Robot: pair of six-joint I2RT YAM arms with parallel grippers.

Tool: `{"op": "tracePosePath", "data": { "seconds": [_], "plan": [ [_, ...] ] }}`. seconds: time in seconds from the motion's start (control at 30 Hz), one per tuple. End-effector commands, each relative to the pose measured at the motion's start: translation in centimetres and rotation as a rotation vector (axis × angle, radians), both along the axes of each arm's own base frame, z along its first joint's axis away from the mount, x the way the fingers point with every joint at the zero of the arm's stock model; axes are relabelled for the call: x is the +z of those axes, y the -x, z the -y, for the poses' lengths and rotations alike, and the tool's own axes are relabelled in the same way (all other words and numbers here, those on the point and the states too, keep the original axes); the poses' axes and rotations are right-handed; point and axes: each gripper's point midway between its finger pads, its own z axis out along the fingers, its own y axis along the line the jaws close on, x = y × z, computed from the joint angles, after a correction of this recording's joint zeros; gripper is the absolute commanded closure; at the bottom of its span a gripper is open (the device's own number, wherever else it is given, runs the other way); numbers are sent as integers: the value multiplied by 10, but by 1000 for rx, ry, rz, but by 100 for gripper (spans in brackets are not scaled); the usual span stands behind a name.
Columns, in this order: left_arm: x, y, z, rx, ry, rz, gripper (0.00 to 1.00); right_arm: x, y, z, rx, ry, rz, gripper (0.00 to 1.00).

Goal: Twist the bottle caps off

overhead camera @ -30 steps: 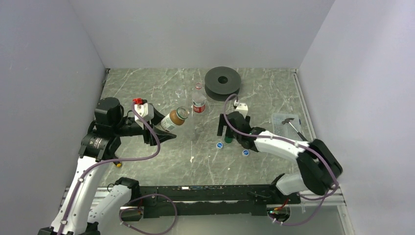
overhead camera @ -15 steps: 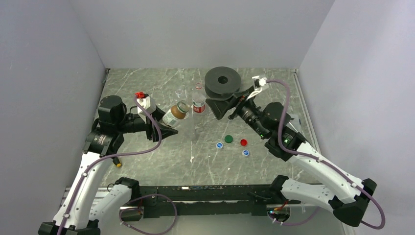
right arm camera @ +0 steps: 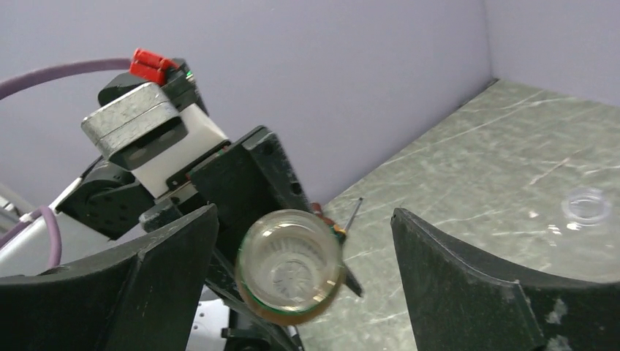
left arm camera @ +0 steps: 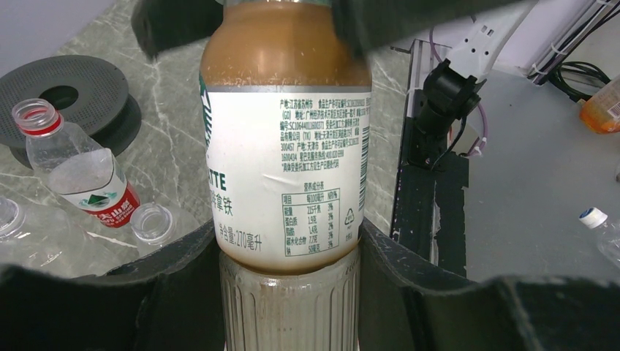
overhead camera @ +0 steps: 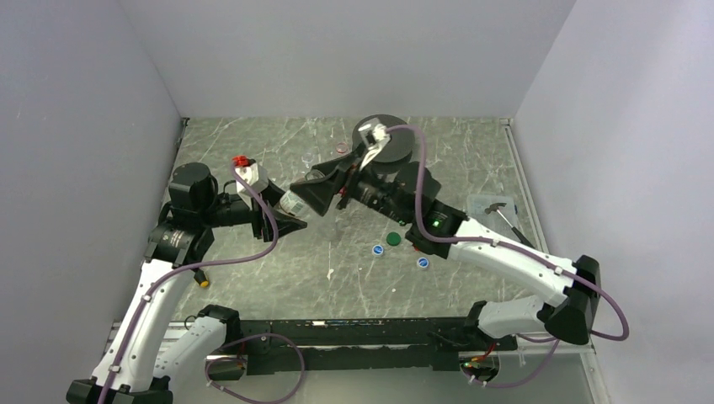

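The left gripper (left arm camera: pixel 286 245) is clamped on the brown bottle (left arm camera: pixel 285 146), holding it tilted above the table (overhead camera: pixel 354 290). The right gripper (right arm camera: pixel 301 227) is spread wide, a finger on either side of the bottle's free end, not touching it. A green cap (overhead camera: pixel 393 239) lies on the table further right.

Grey white-veined table (overhead camera: pixel 278 278); brown bottle (left arm camera: pixel 285 168), white label; red-labelled clear bottle (left arm camera: pixel 80 175); black disc (left arm camera: pixel 69 88).

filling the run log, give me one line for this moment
left gripper: shut on amber-brown white-labelled plastic bottle | right gripper: open, jaws either side of its top end
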Motion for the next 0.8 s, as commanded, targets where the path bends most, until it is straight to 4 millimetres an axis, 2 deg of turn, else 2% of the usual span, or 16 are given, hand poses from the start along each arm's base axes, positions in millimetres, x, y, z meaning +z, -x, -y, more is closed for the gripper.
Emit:
{"op": "tracePosePath", "data": {
  "seconds": [0.0, 0.2, 0.3, 0.4, 0.5, 0.53, 0.67, 0.73, 0.77],
  "plan": [
    [11, 6, 0, -17, 20, 52, 100, 43, 18, -13, 3, -63, 92, 16],
    [9, 8, 1, -38, 11, 52, 99, 36, 19, -24, -23, -27, 95, 60],
    [9, 11, 1, -49, 12, 48, 93, 32, 18, -27, -34, -2, 94, 84],
    [9, 10, 1, -46, 7, 51, 85, 27, 17, -28, -44, 19, 91, 99],
    [10, 11, 1, -50, 7, 45, 70, 22, 15, -28, -56, 36, 89, 100],
    [10, 11, 1, -51, 8, 40, 62, 20, 14, -27, -64, 45, 88, 100],
    [13, 11, 1, -40, 14, 35, 49, 13, 10, -24, -89, 66, 91, 100],
    [14, 9, 0, -23, 13, 30, 37, 11, 8, -23, -104, 75, 91, 100],
    [14, 8, 0, -18, 12, 29, 35, 10, 7, -22, -108, 77, 92, 100]
  ]
}}
